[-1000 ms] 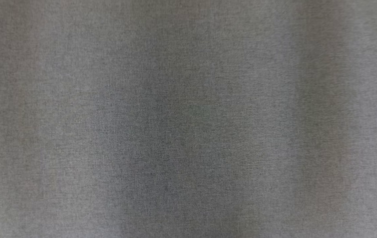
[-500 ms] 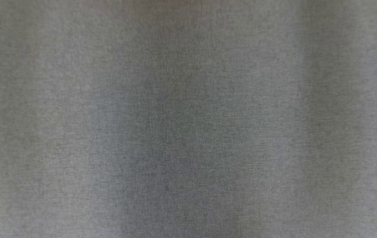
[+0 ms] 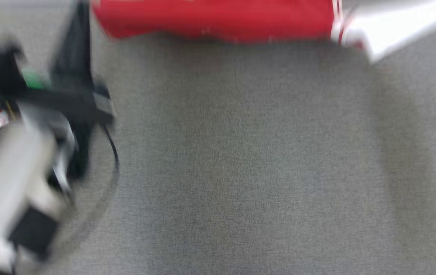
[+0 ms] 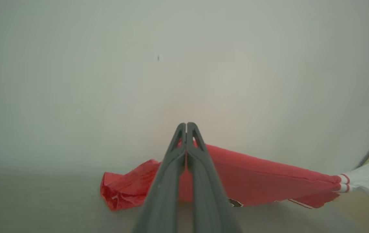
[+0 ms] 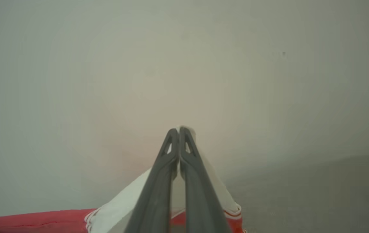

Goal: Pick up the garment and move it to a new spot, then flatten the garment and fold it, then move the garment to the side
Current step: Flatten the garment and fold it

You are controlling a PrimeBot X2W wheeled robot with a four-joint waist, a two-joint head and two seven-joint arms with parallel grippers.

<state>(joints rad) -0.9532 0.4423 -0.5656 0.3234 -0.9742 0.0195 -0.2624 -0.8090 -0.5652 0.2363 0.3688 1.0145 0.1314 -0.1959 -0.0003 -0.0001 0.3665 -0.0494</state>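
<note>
While left pincer (image 4: 186, 124) and right pincer (image 5: 178, 129) clamp garment (image 4: 268, 181) — dark tag (image 4: 235, 203) unreadable.

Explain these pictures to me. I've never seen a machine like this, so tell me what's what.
A two-armed robot took them. The blurred picture looks down from its head at a grey surface. The other two pictures each look along one arm's two dark fingers. The left hand is shut on the red part of a garment. The right hand is shut on the garment's white part. The garment stretches between the two hands.
</note>
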